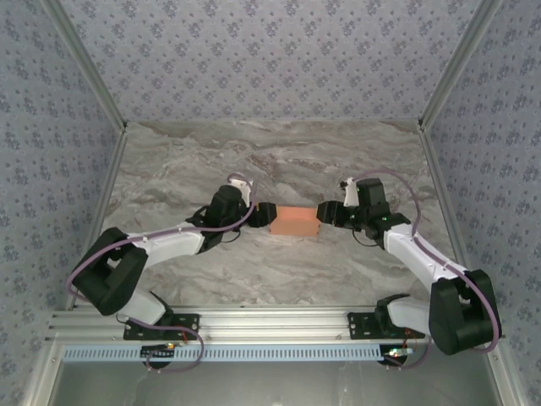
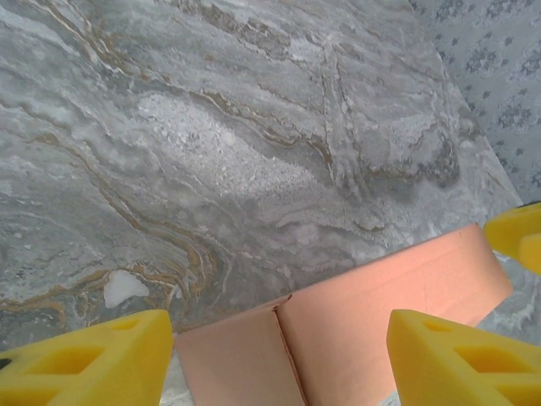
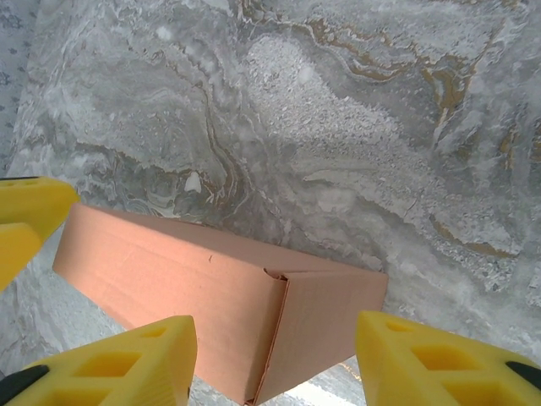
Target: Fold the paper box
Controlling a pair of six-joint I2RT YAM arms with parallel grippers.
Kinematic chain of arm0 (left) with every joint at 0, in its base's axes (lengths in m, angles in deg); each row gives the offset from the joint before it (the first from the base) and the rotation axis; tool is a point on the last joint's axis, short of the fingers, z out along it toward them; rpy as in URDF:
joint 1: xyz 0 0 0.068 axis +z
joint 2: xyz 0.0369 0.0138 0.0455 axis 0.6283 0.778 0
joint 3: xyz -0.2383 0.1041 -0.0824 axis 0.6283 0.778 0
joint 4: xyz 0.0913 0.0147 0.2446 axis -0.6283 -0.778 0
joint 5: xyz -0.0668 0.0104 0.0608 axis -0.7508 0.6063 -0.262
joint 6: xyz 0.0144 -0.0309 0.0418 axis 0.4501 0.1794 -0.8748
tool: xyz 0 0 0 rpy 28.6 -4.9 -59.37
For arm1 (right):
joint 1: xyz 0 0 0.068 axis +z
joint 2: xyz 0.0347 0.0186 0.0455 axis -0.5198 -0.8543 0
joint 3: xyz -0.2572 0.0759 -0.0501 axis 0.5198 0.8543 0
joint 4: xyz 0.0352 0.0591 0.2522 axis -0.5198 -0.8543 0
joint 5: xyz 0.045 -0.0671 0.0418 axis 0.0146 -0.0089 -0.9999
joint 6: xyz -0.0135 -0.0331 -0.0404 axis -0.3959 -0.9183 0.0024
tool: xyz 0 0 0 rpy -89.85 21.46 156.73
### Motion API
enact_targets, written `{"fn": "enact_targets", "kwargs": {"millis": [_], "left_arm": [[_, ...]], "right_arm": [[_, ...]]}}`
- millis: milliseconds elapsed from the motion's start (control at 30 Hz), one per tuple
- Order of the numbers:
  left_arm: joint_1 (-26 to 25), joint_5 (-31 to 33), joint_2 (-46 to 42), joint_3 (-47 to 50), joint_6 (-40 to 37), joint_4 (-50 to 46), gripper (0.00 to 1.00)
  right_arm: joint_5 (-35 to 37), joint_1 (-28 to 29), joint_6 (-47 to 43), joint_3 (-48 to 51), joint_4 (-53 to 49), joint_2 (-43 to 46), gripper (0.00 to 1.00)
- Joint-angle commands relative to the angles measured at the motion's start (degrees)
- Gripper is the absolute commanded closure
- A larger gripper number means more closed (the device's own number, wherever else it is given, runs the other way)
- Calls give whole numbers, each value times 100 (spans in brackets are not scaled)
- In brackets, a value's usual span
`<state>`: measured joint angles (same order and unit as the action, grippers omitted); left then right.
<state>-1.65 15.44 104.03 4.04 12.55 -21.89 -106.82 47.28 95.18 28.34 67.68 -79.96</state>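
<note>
Between my left jaws the paper box (image 2: 380, 313) runs off the bottom edge. Its near end is cut, and I can't tell whether the pads (image 2: 84, 364) touch it. Just past its far end, a yellow finger (image 2: 517, 241) is clipped by the right edge. Between my right jaws the paper box's near corner is cut off too. From above, contact at either end is too small to read.

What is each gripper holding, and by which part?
The left gripper and right gripper, open, straddle opposite ends of the paper box; firm hold cannot be told.
</note>
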Motion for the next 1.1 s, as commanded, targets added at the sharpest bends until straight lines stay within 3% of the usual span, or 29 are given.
{"fn": "enact_targets", "kwargs": {"millis": [0, 300, 667, 1067], "left_arm": [[17, -391, 172, -100, 175, 146, 35], [13, -586, 274, -74, 255, 332, 46], [72, -532, 681, -543, 197, 456, 50], [372, -210, 1410, -1520, -449, 204, 51]], "right_arm": [[-23, 110, 8, -32, 80, -114, 46], [-5, 305, 121, -24, 306, -273, 55], [160, 414, 98, -524, 550, -521, 68], [529, 433, -433, -1307, 934, -1385, 71]]}}
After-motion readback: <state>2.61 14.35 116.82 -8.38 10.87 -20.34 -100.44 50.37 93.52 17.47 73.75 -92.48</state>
